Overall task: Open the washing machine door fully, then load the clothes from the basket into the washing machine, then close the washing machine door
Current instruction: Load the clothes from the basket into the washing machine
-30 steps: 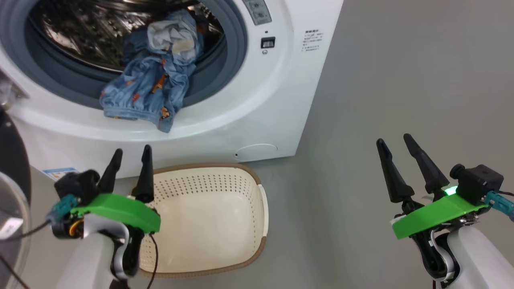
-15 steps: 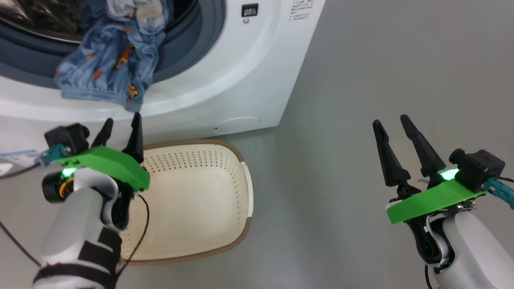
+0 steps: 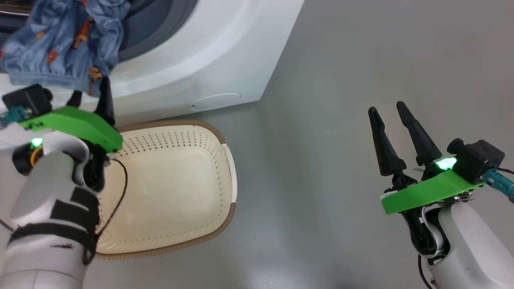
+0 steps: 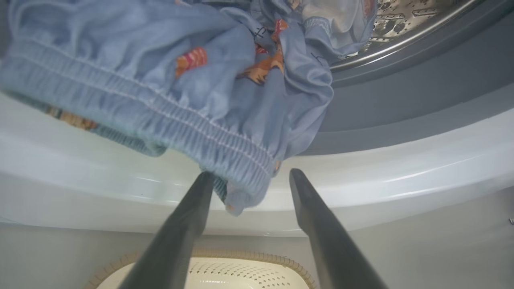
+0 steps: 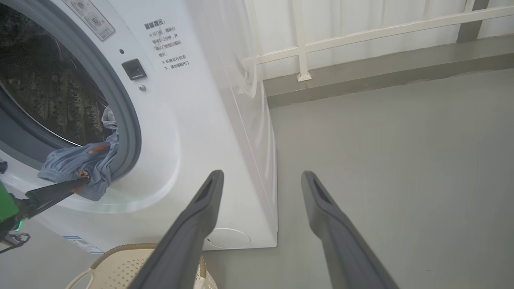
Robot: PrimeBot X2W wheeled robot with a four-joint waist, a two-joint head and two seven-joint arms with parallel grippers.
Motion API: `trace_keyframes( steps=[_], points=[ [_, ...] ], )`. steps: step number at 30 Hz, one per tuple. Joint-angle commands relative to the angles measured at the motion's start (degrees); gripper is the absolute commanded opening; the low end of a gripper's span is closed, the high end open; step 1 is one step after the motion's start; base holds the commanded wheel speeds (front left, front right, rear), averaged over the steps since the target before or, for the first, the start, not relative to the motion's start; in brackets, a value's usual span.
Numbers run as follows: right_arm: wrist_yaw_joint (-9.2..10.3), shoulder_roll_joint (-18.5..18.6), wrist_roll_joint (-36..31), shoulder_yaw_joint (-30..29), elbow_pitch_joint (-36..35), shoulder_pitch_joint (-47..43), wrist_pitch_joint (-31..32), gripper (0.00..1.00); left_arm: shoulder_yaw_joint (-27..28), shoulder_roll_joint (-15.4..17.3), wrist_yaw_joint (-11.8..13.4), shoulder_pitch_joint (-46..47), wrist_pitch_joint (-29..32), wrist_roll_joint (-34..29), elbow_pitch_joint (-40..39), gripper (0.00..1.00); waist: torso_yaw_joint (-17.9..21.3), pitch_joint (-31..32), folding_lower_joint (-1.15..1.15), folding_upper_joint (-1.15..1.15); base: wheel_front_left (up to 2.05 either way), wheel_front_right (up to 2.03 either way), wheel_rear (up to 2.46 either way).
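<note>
- My left gripper [image 4: 251, 172] is spread wide. Its 2 fingers point up at the blue garment [image 4: 160, 92], and the lowest corner of the hem hangs between their tips.
- One fingertip [image 4: 204, 178] sits right at the cloth; I can't tell whether it presses on it.
- The garment spills out of the steel drum [image 4: 401, 16], over the grey gasket [image 3: 160, 24] and down the white lip. Its long axis runs downward, and the gathered waistband crosses the left wrist view from upper left to lower right.
- My left forearm rises steeply from the lower left of the head view, wrist over the basket's far-left corner, fingers tilted toward the washing machine [image 3: 209, 52].
- The basket [image 3: 168, 188] stands on the floor [image 3: 361, 60] just in front of the machine, open side up. Its long axis runs along the machine's front, and its smooth floor shows.
- The round lower cap [image 3: 217, 101] lies just beyond the basket's far rim.
- My right gripper [image 3: 386, 106] is spread too, holding nothing, over grey floor well to the right of the machine, fingers pointing away from me.
- Since 1 second ago my head camera has swung, so the machine sits higher and further left in that view.
- The left fingertips have come down and closer to the garment: they were short of the hem and are now at the hem.
</note>
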State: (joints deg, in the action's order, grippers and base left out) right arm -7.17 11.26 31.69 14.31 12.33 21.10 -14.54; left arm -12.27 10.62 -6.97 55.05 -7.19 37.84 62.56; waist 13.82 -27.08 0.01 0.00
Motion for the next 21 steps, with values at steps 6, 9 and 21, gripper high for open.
trace_keyframes(
  steps=[6, 9, 21],
  points=[
    [-0.32, -0.14, -0.52, 0.51, -1.57, 1.15, -0.46, 1.00, 1.55, 3.26, -0.24, 4.24, -1.82, 1.23, 2.86, 1.00, 1.20, -1.90, -0.01, 0.00, 0.00, 0.00, 0.00],
    [-0.32, -0.25, -0.54, 0.53, -1.56, 1.24, -0.46, 1.00, 1.54, 3.50, -0.25, 4.99, -2.40, 1.29, 3.88, 1.00, 1.33, -2.08, -0.01, 0.00, 0.00, 0.00, 0.00],
    [-0.32, 0.28, -0.79, 0.31, -1.02, 1.00, -0.46, 1.00, -2.08, 1.77, -0.49, 4.92, -6.88, -0.15, 3.33, 0.00, -0.33, -0.42, -0.01, 0.00, 0.00, 0.00, 0.00]
  ],
)
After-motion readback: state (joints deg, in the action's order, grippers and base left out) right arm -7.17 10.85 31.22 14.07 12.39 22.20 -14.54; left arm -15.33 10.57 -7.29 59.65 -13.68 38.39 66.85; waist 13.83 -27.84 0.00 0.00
